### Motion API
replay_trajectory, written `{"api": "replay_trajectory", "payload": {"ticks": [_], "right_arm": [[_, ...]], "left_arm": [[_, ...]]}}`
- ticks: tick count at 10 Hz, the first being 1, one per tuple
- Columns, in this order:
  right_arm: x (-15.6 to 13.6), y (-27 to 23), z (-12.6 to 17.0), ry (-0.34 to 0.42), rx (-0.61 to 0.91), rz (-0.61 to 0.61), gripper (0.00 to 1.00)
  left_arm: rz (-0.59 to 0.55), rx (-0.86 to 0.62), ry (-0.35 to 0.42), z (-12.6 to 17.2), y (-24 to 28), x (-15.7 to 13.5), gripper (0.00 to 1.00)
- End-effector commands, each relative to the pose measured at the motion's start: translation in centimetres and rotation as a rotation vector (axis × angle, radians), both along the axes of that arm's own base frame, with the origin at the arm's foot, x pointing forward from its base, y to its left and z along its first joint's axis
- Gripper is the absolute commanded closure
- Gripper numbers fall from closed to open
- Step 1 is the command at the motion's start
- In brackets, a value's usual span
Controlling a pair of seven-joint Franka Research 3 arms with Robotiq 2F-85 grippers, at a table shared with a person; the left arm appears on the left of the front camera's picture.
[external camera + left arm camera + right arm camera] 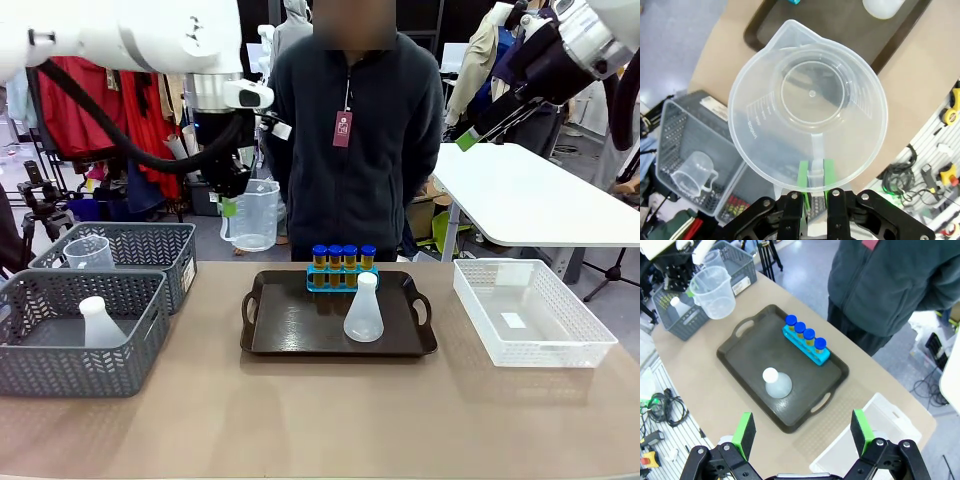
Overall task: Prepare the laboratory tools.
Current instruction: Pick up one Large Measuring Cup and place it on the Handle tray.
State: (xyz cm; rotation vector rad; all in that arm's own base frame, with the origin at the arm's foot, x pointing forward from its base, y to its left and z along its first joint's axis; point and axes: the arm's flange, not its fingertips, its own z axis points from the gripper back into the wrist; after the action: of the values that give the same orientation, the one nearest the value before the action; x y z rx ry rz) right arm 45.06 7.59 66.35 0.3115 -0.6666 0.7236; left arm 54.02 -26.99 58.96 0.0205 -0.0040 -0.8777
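My left gripper (815,176) is shut on the handle of a clear measuring jug (807,97), held in the air above the table's back left (253,213). On the dark tray (300,325) stands a blue rack of small yellow tubes with blue caps (341,262), and in front of it a translucent white conical flask (363,310). My right gripper (803,431) hangs open and high to the right of the tray, with nothing between its fingers. From there the tubes (805,337), the flask (776,382) and the held jug (715,292) all show.
Two grey mesh baskets stand at the left: the back one (150,245) holds another jug (90,250), the front one (60,375) another flask (98,325). A white mesh basket (575,345) sits at the right. A person (355,140) stands behind the table.
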Motion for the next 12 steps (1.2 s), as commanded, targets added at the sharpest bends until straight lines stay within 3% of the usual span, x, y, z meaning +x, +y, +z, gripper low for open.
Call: {"api": "replay_trajectory", "payload": {"ticks": [1, 3, 4, 6, 12], "right_arm": [[0.0, 0.0, 0.1, 0.0, 0.009, 0.006, 0.0], [0.0, 0.0, 0.1, 0.0, 0.009, 0.006, 0.0], [0.0, 0.0, 0.1, 0.0, 0.009, 0.006, 0.0], [0.0, 0.0, 0.1, 0.0, 0.009, 0.006, 0.0], [0.0, 0.0, 0.1, 0.0, 0.009, 0.006, 0.0]], "left_arm": [[-0.052, 0.024, -0.03, -0.8, -0.5, 1.2, 1.0], [-0.1, 0.031, 0.004, -3.3, -1.6, 1.6, 1.0], [-0.128, 0.035, -0.073, -4.8, -2.2, 1.3, 1.0], [-0.2, 0.025, -0.069, -6.9, -3.0, 0.8, 1.0], [-0.206, -0.053, -0.057, -11.9, -4.0, 0.4, 1.0]]}}
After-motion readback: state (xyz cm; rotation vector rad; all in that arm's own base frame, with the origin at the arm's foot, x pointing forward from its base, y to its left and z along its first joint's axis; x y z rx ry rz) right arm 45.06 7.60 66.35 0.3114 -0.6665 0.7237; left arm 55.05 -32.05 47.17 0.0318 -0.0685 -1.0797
